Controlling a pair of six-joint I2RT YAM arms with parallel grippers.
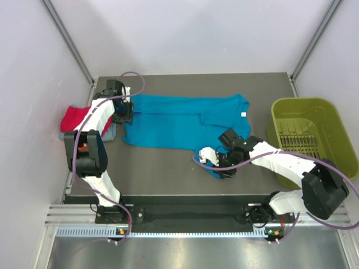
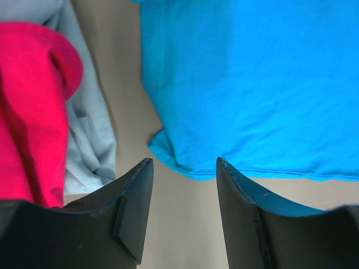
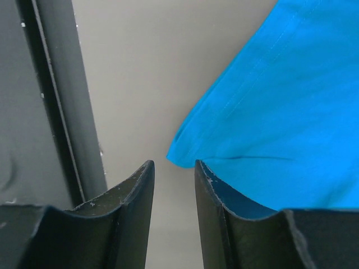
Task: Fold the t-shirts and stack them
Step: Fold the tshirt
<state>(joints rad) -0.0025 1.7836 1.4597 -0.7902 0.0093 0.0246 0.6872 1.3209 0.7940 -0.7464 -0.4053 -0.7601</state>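
Teal t-shirt [image 1: 179, 120] lies just beyond left claw [image 2: 184, 165] and right claw [image 3: 174, 165], both gaping.

The right claw [image 3: 173, 166] has its two dark fingers [image 3: 129, 202] standing apart, and a narrow strip of bare grey surface [image 3: 146, 73] shows between them. Just beyond the fingertips lies the pointed corner of the teal-blue t-shirt [image 3: 280, 112], which fills the right side of the view. Its lower edge passes behind the right-hand finger. A stitched hem follows the cloth's slanting edge, and a short dark crease crosses it near the corner. On the left, a dark strip [image 3: 39, 101] with a black groove borders the surface.
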